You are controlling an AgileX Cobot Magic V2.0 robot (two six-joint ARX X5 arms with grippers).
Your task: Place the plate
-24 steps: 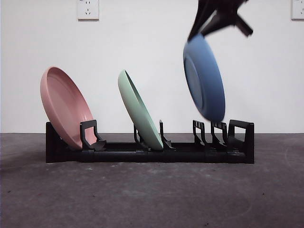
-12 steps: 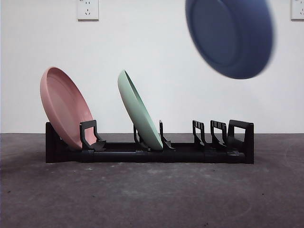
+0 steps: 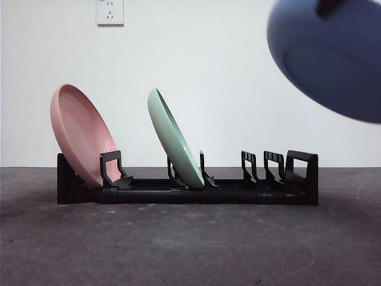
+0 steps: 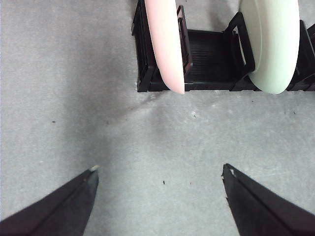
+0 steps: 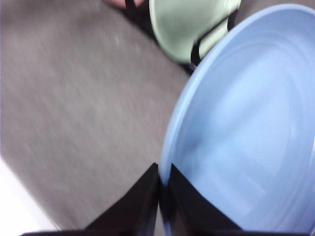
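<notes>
A blue plate (image 3: pixel 333 56) hangs high at the right of the front view, nearer the camera than the black rack (image 3: pixel 187 193). My right gripper (image 5: pixel 162 196) is shut on the rim of the blue plate (image 5: pixel 246 128). A pink plate (image 3: pixel 83 134) leans in the rack's left slot and a green plate (image 3: pixel 175 140) leans in a middle slot. Both show in the left wrist view, pink plate (image 4: pixel 165 44) and green plate (image 4: pixel 270 44). My left gripper (image 4: pixel 160 179) is open and empty over the bare table in front of the rack (image 4: pixel 211 59).
The rack's right slots (image 3: pixel 268 170) stand empty. A white wall with a socket (image 3: pixel 110 12) is behind the rack. Grey table surface (image 3: pixel 190 244) lies in front.
The blue plate has moved from above the rack's right slots, swung nearer the camera and to the right, and turned its face toward the camera. The pink and green plates have not moved.
</notes>
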